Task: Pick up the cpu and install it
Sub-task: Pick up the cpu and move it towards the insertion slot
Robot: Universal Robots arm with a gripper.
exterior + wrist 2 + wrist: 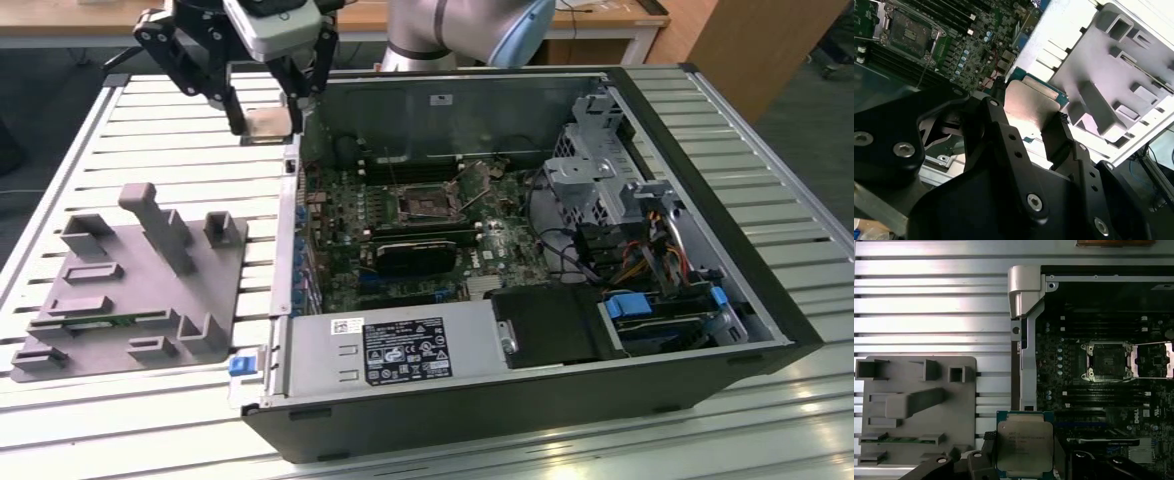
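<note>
We see the black two-fingered tool [267,125] pinching the small silver-topped square cpu [1025,447] over the slatted metal table [160,100], just outside the open black computer case [561,410]. The case wall stands between cpu and empty socket [1105,361]. A grey plastic fixture [134,280] lies nearby. A white printed label [407,350] marks the silver power supply [320,360].

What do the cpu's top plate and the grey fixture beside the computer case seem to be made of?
The cpu: top plate is likely metal with a satin silver finish, since it catches the light softly. The grey fixture: probably matte plastic, uniformly dull with blocky moulded shapes.
</note>
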